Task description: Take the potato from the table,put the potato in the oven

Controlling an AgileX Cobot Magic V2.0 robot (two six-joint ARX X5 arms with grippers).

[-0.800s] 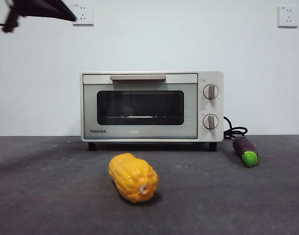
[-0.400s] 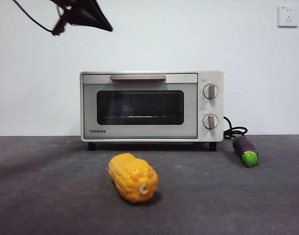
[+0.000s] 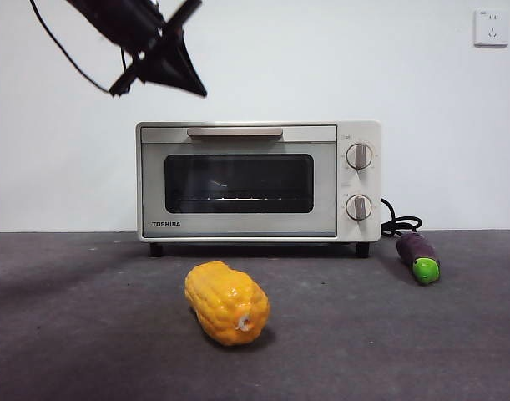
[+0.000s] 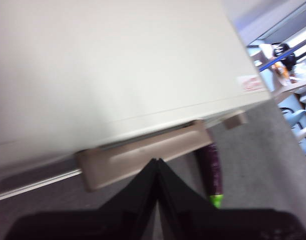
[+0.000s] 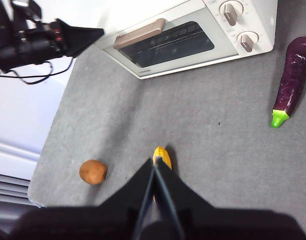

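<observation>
The potato (image 5: 92, 171), a small brown ball, lies on the grey table (image 5: 218, 150) near its edge, away from the corn; the front view does not show it. The cream Toshiba oven (image 3: 259, 181) stands at the back with its door closed. My left gripper (image 3: 196, 90) is shut and empty, hanging above the oven's top left corner. In the left wrist view its tips (image 4: 157, 161) sit just over the beige handle (image 4: 142, 155). My right gripper (image 5: 154, 167) is shut, high above the corn, far from the potato.
A yellow corn cob (image 3: 228, 302) lies in front of the oven. A purple eggplant (image 3: 418, 256) rests by the oven's right side beside the black cord (image 3: 401, 224). The table's edge (image 5: 40, 192) runs close by the potato.
My left arm has come down and to the right from the top left corner, toward the oven's top. Nothing on the table has moved.
</observation>
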